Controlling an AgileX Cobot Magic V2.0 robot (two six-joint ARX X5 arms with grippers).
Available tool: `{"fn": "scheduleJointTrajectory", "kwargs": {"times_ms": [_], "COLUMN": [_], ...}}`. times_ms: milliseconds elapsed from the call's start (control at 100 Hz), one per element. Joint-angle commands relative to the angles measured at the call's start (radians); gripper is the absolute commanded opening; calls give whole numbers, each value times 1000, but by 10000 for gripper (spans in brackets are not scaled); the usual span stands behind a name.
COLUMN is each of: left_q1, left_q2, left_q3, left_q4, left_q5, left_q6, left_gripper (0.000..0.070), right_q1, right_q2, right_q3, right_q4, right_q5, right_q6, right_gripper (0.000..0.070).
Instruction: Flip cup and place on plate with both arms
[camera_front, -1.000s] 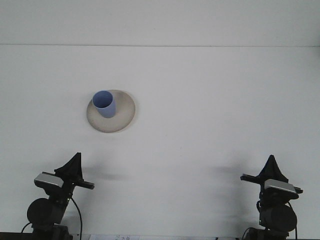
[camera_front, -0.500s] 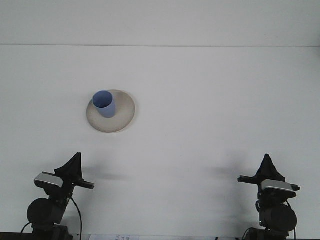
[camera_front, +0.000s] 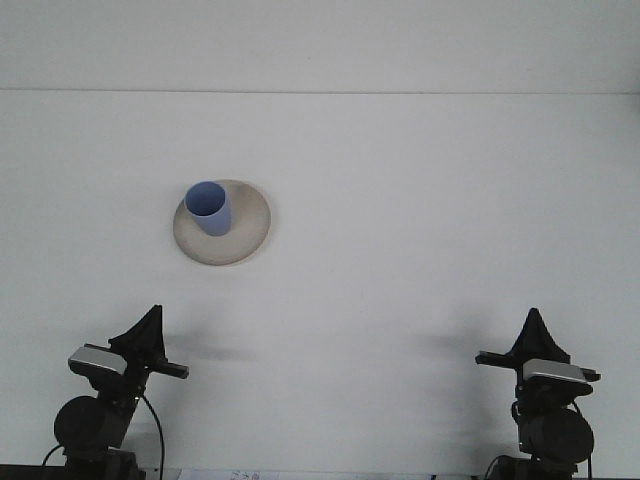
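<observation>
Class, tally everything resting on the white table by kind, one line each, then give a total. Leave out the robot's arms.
Blue cup: 1, standing mouth-up on the plate
Beige plate: 1
Total: 2

There is one view only, the front view, so nothing is shared with a second camera. It sits high behind the robot and looks forward and down over the plain white table (camera_front: 400, 250). The two black arms rise at the bottom edge, the left gripper (camera_front: 150, 325) in the left corner, the right gripper (camera_front: 533, 328) in the right. The table's far edge runs across near the top.
</observation>
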Motion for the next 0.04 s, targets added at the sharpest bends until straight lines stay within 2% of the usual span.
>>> {"fn": "scheduleJointTrajectory", "kwargs": {"times_ms": [0,30], "left_q1": [0,0], "left_q2": [-1,-1], "left_q3": [-19,-19], "left_q4": [10,10], "left_q5": [6,6], "left_q6": [-2,-2], "left_gripper": [12,12], "right_q1": [0,0], "right_q2": [-1,-1], "right_q3": [-2,-2], "right_q4": [9,9], "right_q5": [-1,-1], "right_q6": [-5,-5], "right_gripper": [0,0]}}
